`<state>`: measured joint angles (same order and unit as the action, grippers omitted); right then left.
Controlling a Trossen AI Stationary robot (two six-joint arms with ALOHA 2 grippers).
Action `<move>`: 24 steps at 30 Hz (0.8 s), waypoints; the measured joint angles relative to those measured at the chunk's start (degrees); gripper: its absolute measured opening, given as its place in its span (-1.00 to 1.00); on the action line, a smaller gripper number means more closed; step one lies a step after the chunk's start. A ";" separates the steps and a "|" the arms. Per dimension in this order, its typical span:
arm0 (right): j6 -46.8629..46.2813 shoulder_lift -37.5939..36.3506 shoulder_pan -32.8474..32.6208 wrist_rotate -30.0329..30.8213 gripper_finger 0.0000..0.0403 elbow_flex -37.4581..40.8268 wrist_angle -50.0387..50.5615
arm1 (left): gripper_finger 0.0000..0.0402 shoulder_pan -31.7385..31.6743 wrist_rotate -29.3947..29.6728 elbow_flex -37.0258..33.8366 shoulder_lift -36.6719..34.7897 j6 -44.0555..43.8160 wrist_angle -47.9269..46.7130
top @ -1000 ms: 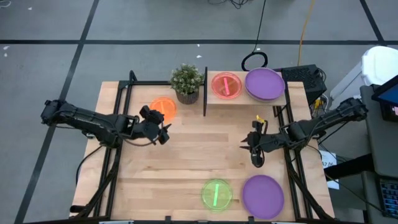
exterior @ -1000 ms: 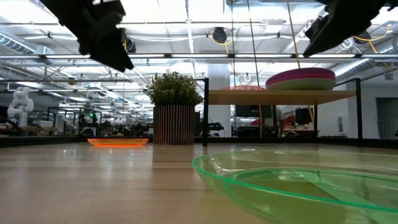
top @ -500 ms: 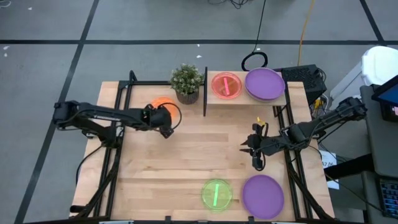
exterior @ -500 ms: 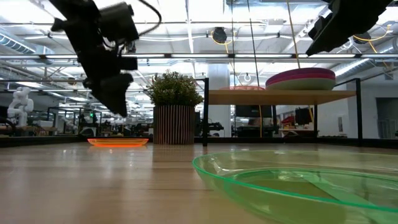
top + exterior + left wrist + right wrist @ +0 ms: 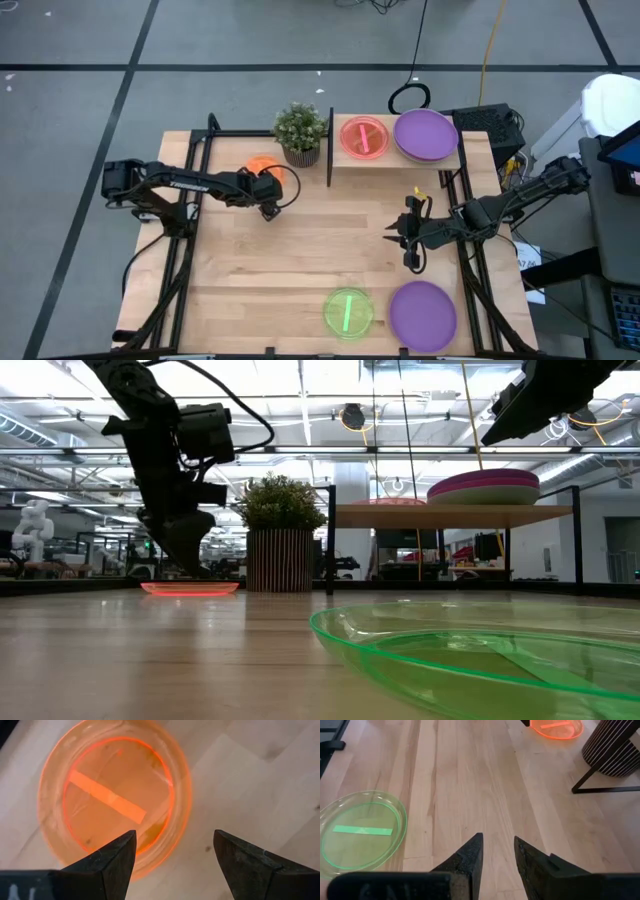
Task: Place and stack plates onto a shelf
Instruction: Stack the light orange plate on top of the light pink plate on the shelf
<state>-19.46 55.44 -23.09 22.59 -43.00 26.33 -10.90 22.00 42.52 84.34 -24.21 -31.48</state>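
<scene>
Left gripper (image 5: pixel 172 857) hovers low over the orange plate (image 5: pixel 112 800), fingers spread wide and empty.

The wooden tabletop (image 5: pixel 320 260) carries a purple plate (image 5: pixel 422 314) and a lime green plate (image 5: pixel 347 311) at its near edge, well apart from both grippers. The shelf (image 5: pixel 395 160), beyond the right gripper (image 5: pixel 408 243), holds a purple-topped plate stack (image 5: pixel 426 134) and a pink-red plate (image 5: pixel 363 136). The potted plant (image 5: pixel 300 133) stands just beside the orange plate. The right gripper waits mid-table, its fingers slightly parted, holding nothing.

The brand name TROSSEN can be read on the left arm.
</scene>
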 joint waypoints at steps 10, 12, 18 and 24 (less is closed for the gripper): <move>1.55 0.00 0.22 0.07 -0.54 0.00 -0.19 | 0.35 1.36 0.11 -0.02 2.29 2.76 1.68; 2.49 0.00 0.22 0.13 -0.54 -0.02 -0.58 | 0.35 1.68 0.61 0.11 3.34 3.30 2.94; 4.78 0.00 0.22 0.22 -0.54 -0.07 -1.63 | 0.16 1.67 2.26 0.13 7.00 3.97 3.05; 6.45 0.00 0.56 0.28 -0.54 -0.07 -1.84 | -0.18 1.72 2.89 0.16 8.20 5.27 4.41</move>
<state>-13.01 55.44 -22.53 22.87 -43.07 24.48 -9.18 24.88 42.69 92.53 -18.94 -27.07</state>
